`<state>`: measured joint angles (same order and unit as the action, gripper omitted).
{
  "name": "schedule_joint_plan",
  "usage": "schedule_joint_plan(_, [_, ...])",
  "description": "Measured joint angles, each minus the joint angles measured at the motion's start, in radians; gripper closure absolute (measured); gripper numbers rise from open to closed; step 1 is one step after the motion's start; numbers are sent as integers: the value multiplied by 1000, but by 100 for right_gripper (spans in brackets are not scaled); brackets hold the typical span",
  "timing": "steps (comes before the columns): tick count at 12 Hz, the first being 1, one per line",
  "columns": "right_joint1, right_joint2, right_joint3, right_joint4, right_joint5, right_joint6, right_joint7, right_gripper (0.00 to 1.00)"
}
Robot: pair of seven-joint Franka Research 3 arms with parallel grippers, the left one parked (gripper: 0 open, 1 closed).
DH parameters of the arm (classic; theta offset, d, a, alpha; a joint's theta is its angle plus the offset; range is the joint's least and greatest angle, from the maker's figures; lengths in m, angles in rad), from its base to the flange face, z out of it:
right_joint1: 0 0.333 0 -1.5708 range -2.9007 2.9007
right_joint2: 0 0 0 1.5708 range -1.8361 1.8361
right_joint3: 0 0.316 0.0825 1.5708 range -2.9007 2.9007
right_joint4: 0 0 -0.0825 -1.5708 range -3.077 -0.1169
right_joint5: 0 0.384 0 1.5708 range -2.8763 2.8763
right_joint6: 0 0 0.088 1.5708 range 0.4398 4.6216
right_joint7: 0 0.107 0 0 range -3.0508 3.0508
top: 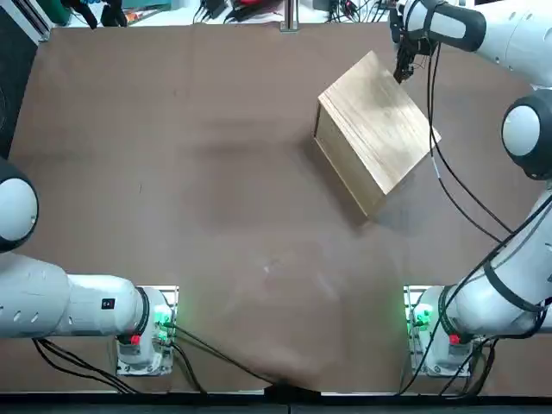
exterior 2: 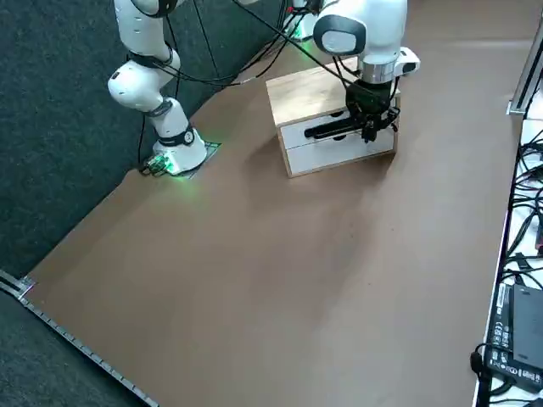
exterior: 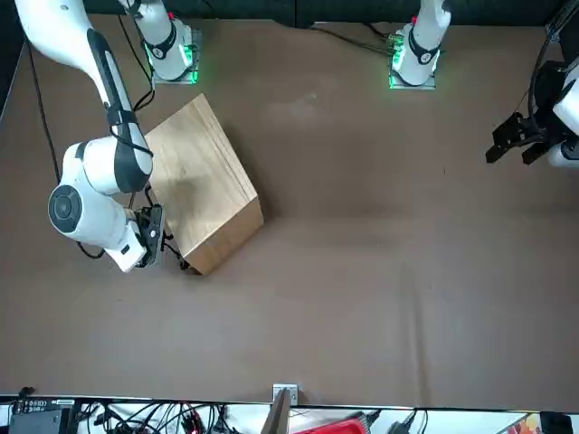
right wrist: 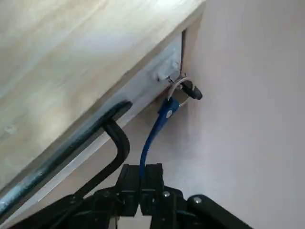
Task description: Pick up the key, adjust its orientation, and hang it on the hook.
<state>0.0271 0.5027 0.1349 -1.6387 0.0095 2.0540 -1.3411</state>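
The right pincer (right wrist: 140,183) sits low at the far corner of the wooden box (top: 375,131), its 2 fingers clamped together on the tail of a blue strap (right wrist: 153,138). From the pincer the strap runs straight ahead to the key (right wrist: 187,89), a small dark piece on a metal ring that appears already caught on the hook (right wrist: 169,78) on the box's pale front panel. The long axis of strap and key lies along the pincer's own approach line, pointing from fingertips toward the box corner. A black handle (right wrist: 102,138) lies just beside the pincer. Judging by this, letting go is what remains.
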Motion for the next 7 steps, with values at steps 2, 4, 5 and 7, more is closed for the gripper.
schedule_joint_plan(2, [0, 0, 0, 0, 0, -2, -3, 96])
schedule_joint_plan(4, [0, 1, 0, 0, 0, -2, -3, 96])
schedule_joint_plan(5, [0, 2, 0, 0, 0, -3, -4, 96])
schedule_joint_plan(7, [1, 3, 0, 0, 0, -3, -5, 96])
